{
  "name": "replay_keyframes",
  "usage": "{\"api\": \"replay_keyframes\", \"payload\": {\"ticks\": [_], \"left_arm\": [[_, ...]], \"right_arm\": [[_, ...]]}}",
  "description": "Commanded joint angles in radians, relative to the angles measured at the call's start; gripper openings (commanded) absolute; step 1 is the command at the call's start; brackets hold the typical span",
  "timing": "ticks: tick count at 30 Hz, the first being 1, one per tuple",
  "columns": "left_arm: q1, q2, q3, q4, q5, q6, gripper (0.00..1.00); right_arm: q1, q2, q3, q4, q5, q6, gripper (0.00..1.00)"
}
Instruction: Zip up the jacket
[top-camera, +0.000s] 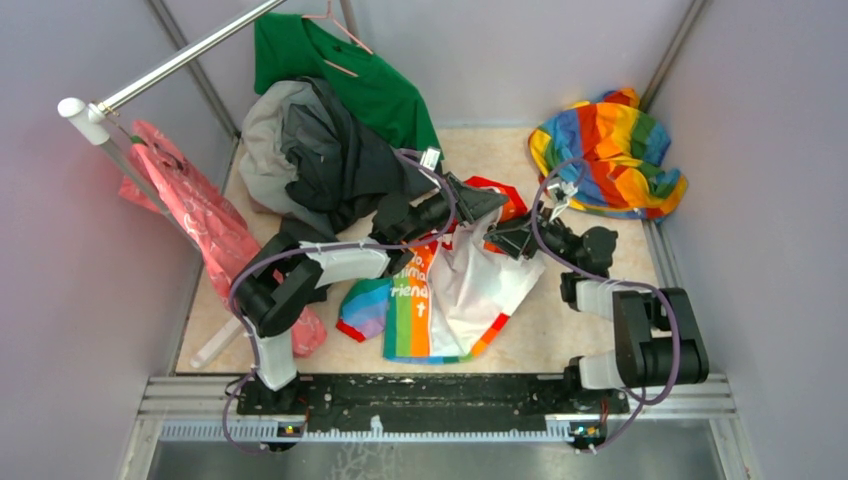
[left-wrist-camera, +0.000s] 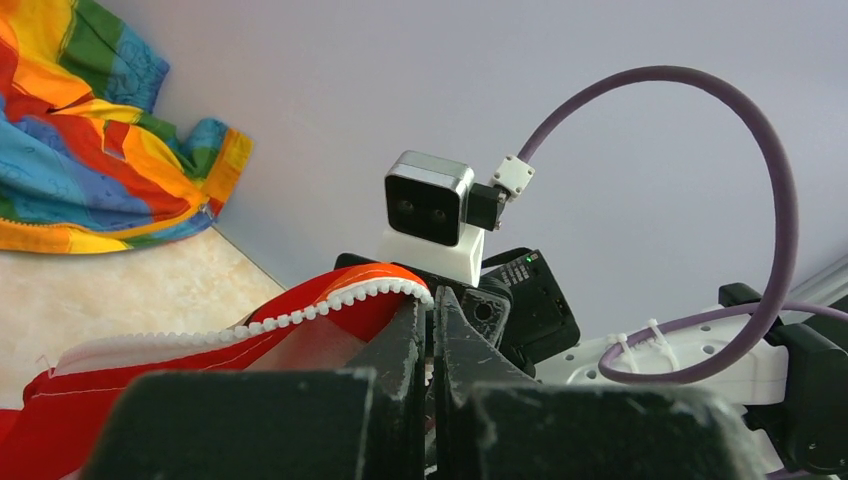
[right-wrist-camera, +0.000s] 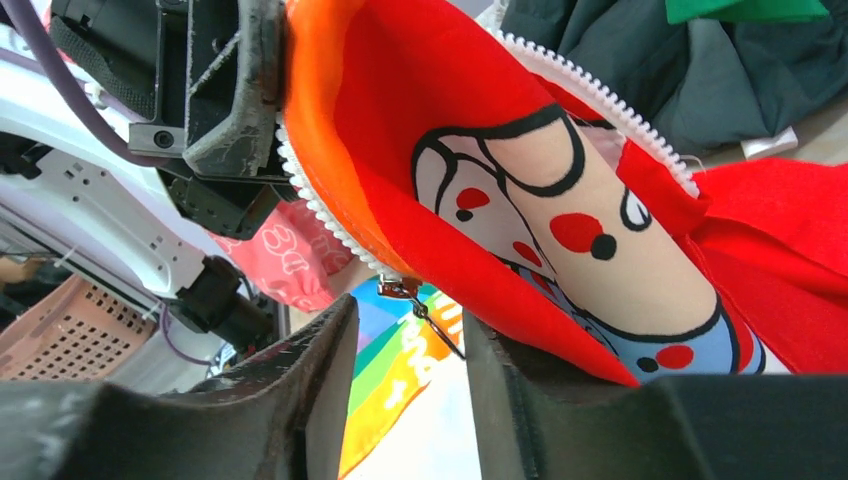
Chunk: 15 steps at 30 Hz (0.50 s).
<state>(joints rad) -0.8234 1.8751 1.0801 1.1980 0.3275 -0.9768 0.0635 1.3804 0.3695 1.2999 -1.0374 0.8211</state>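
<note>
Left gripper (left-wrist-camera: 432, 330) pinches the jacket (top-camera: 470, 290) by its red zipper edge, lifted mid-table. Right gripper (right-wrist-camera: 410, 370) stands half open, the pull (right-wrist-camera: 412, 296) dangling ungripped between its fingers. Closing off-centre, it could catch cloth or knock the pull aside.

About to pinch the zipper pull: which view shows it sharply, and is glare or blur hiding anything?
Right wrist: zipper pull and teeth of the jacket sharp, right pincer a dark blur. Left wrist: teeth crisp, left pincer soft, underexposed. Top external: even light, no glare, pull not visible.
</note>
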Motion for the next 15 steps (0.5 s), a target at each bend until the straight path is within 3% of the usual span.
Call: {"api": "replay_keyframes", "payload": {"ticks": [1,5,12,15], "left_arm": [[-0.009,-0.053,-0.01,0.068,0.001,-0.012,0.0],[-0.01,-0.052,-0.012,0.07,-0.008,-0.007,0.0],[-0.006,-0.036,-0.022,0.101,-0.039,0.026,0.0],[0.004,-0.014,-0.031,0.154,-0.051,0.028,0.0]], "right_arm": [[0.002,-0.047,0.015,0.108,-0.021,0.024,0.39],[0.002,-0.061,0.015,0.085,-0.026,0.007,0.31],[0.003,-0.065,0.02,0.085,-0.046,0.01,0.02],[0.004,-0.07,0.03,0.058,-0.057,0.003,0.0]]}}
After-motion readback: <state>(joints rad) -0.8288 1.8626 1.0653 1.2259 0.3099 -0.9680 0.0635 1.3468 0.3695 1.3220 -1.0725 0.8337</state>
